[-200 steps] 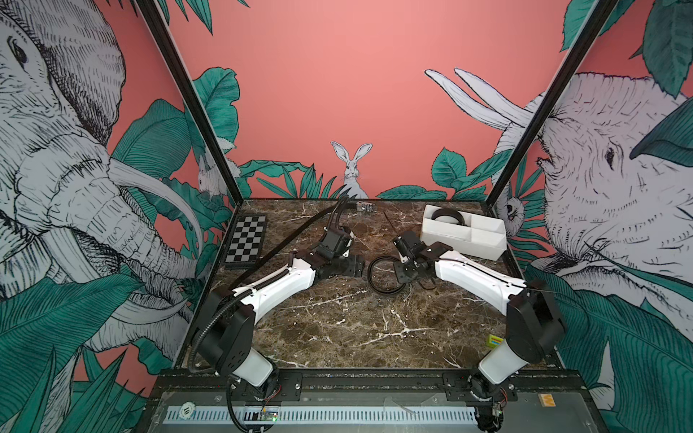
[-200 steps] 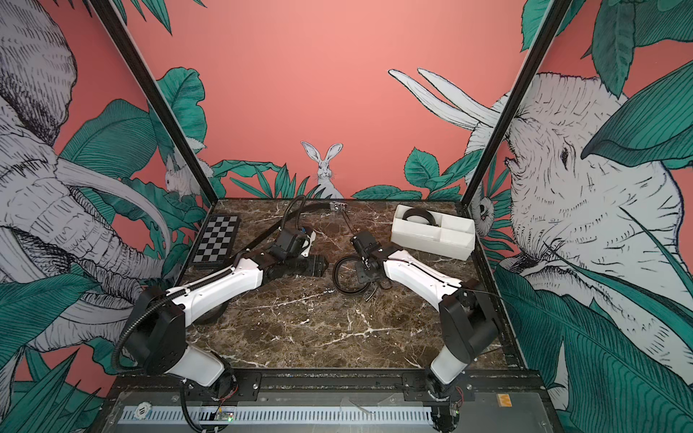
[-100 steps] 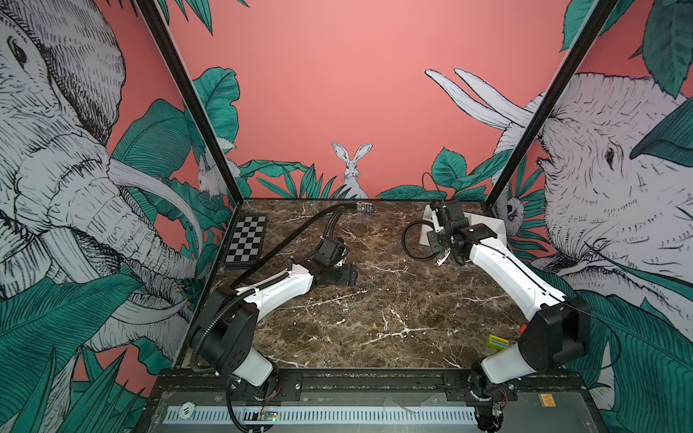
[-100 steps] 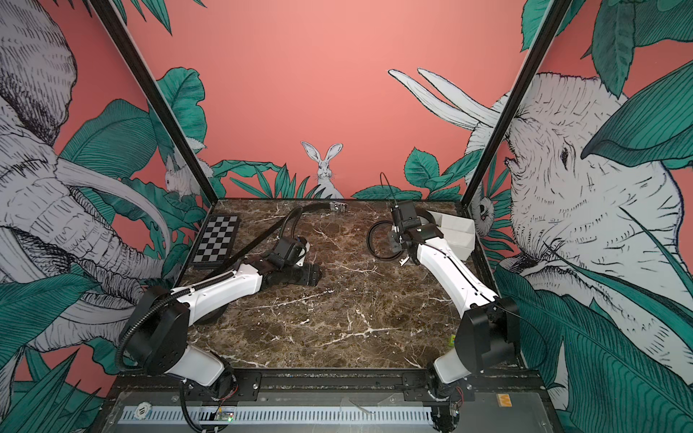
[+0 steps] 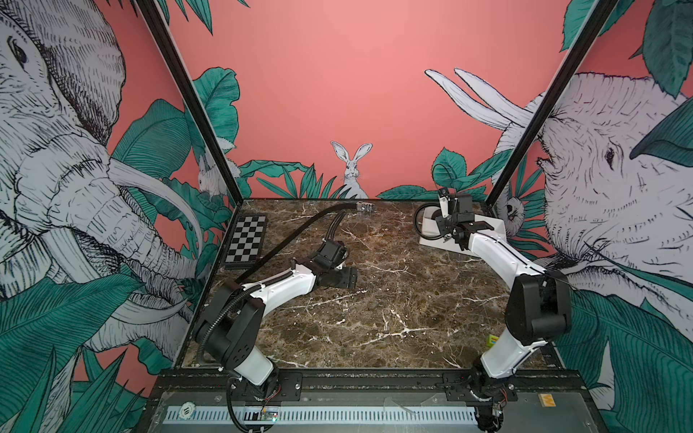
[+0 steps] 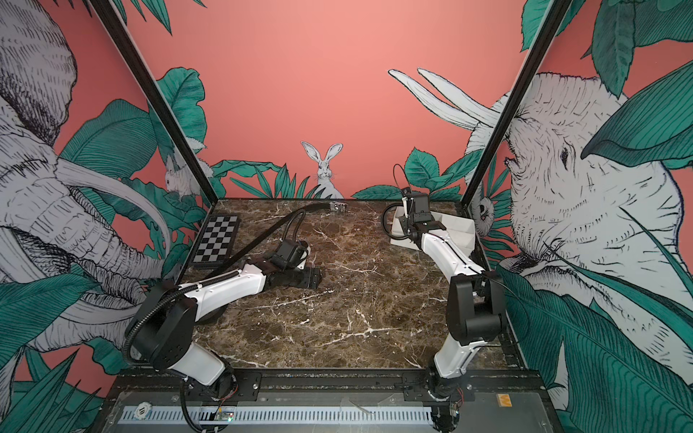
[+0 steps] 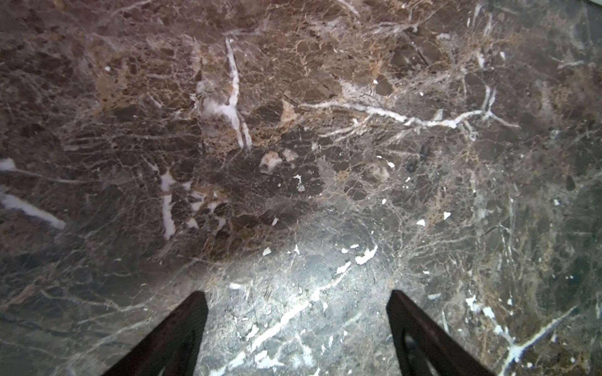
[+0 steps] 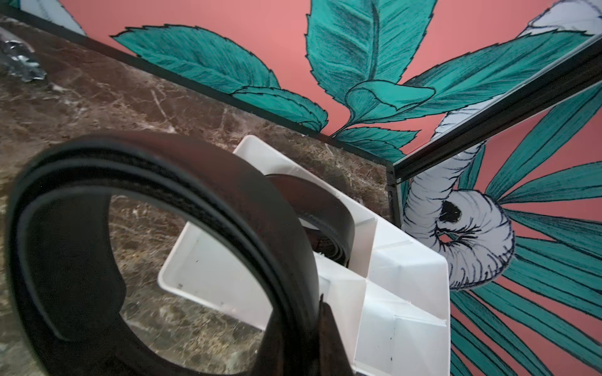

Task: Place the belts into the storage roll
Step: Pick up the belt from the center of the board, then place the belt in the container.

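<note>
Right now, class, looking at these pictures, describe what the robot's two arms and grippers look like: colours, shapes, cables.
Both the left arm and the right arm have smooth white link shells joined by bulky black rounded joints. A ribbed black hose runs along the left arm; a thin black cable loops above the right wrist. The left gripper has black tapering fingers.

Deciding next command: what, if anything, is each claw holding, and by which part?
Right claw grips the coiled belt across its band; left claw holds nothing.

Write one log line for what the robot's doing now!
right gripper: shut on coiled belt at storage roll's end | second belt: inside storage roll | left gripper: open above table
</note>
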Controlling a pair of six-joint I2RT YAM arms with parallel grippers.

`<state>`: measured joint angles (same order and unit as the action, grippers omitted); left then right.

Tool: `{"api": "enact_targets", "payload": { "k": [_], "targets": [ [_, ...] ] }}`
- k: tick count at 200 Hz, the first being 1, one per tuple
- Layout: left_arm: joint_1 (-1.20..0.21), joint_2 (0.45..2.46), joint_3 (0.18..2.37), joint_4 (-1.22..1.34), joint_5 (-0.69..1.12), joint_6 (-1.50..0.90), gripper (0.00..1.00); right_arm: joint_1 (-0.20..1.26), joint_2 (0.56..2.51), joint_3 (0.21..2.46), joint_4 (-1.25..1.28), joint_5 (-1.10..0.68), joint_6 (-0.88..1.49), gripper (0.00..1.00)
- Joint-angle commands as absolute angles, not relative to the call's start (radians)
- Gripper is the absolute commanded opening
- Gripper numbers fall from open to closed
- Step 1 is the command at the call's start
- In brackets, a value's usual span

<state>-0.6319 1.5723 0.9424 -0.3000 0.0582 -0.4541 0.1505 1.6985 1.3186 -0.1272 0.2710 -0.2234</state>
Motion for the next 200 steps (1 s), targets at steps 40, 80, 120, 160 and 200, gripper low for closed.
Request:
{"api": "enact_targets", "payload": {
  "k": [40, 80, 120, 160, 200],
  "targets": [
    [-0.626, 1.603, 0.962, -0.293, 0.046, -0.469, 0.90, 0.062, 1.753, 1.318, 0.205, 0.173, -0.254, 0.00],
    [-0.627, 1.606, 0.969, -0.293, 0.039, -0.473, 0.90, 0.027, 1.792, 1.233, 0.308, 0.108, -0.239, 0.00],
    [-0.628, 1.609, 0.972, -0.290, 0.030, -0.470, 0.90, 0.000, 1.832, 1.171, 0.379, 0.104, -0.252, 0.00],
    [-0.627, 1.603, 0.976, -0.292, 0.011, -0.461, 0.91, -0.029, 1.860, 1.131, 0.437, 0.085, -0.285, 0.00],
    [-0.627, 1.600, 0.974, -0.289, 0.003, -0.458, 0.91, -0.038, 1.871, 1.108, 0.451, 0.080, -0.300, 0.00]
  ]
}}
